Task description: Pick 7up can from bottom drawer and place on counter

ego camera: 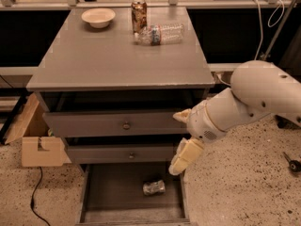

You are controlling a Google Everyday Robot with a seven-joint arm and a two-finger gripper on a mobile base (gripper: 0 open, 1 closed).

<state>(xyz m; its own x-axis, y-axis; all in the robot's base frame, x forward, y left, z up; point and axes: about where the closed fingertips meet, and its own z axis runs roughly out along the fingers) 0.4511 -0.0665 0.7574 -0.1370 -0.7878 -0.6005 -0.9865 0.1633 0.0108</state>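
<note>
The 7up can (154,187), small, silvery and dented, lies on its side on the floor of the open bottom drawer (115,192), right of the middle. My gripper (181,138) hangs at the cabinet's right front, above and to the right of the can and apart from it. Its cream fingers (186,155) are spread and hold nothing. The grey counter (117,55) is the cabinet's top.
On the counter's far part stand a white bowl (98,17) and a tall brown-gold can (138,14), with a clear plastic bottle (160,34) lying beside the can. Two drawers above the open one, with knobs (126,125), are partly pulled out. A cardboard box (40,147) sits on the floor at the left.
</note>
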